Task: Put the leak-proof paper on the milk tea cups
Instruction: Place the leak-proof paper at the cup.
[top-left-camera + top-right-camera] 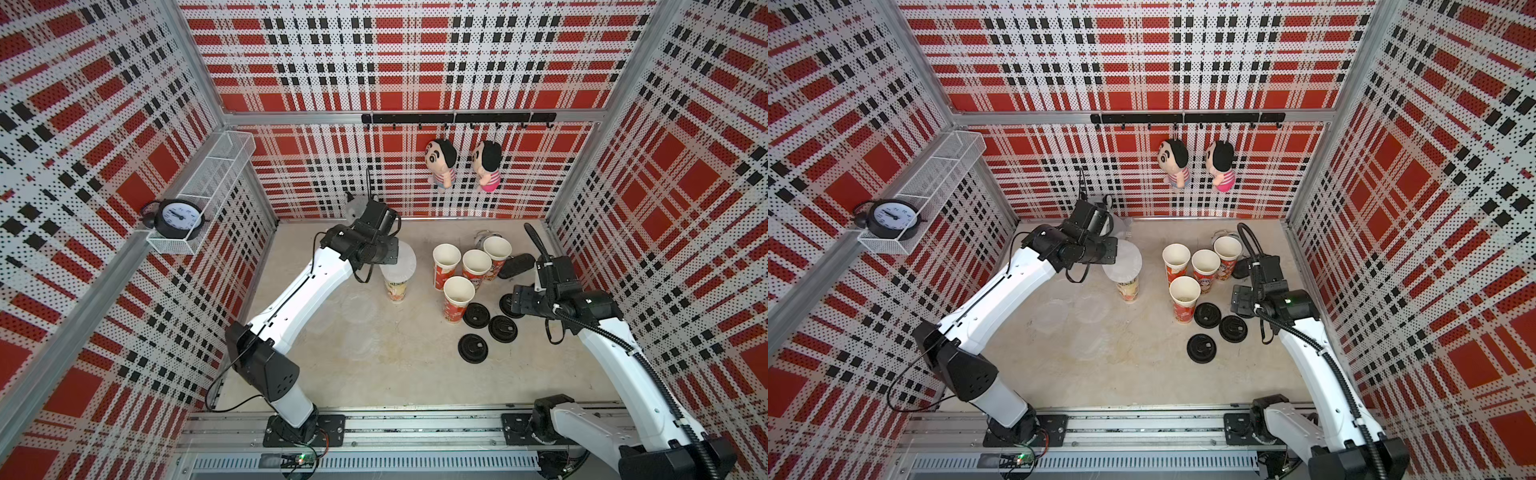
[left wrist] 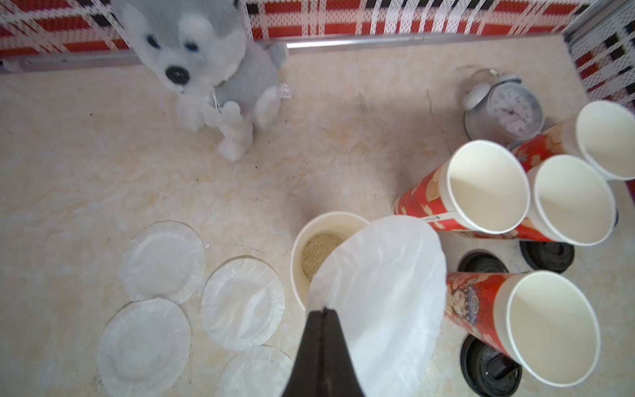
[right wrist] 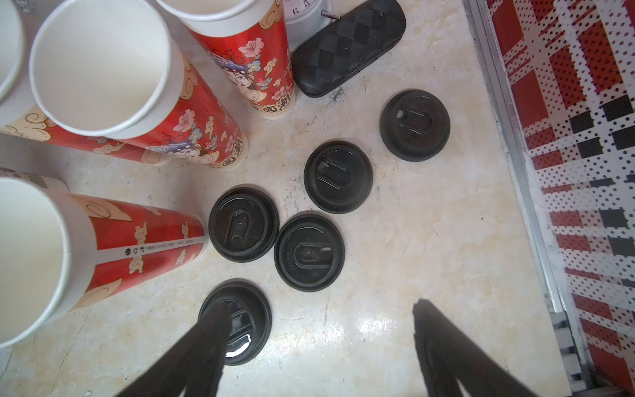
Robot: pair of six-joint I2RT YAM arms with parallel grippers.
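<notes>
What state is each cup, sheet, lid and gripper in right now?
Left gripper, shut on paper sheet.
Paper sheet, tilted, half over mouth of pale cup.
Pale cup, upright, partly uncovered.
Red cups, four upright, uncovered.
Spare sheets, flat on table.
Lids, lying loose.
Right gripper, open, empty.

From the lone cup point(image 1: 395, 286), I see a leak-proof paper sheet point(image 1: 402, 259) partly over its mouth. Four more cups point(image 1: 476, 264) cluster at three o'clock, with lids point(image 1: 502, 328) at four o'clock. Spare sheets point(image 2: 161, 259) lie on the table point(image 1: 415, 374) at eight o'clock.
</notes>
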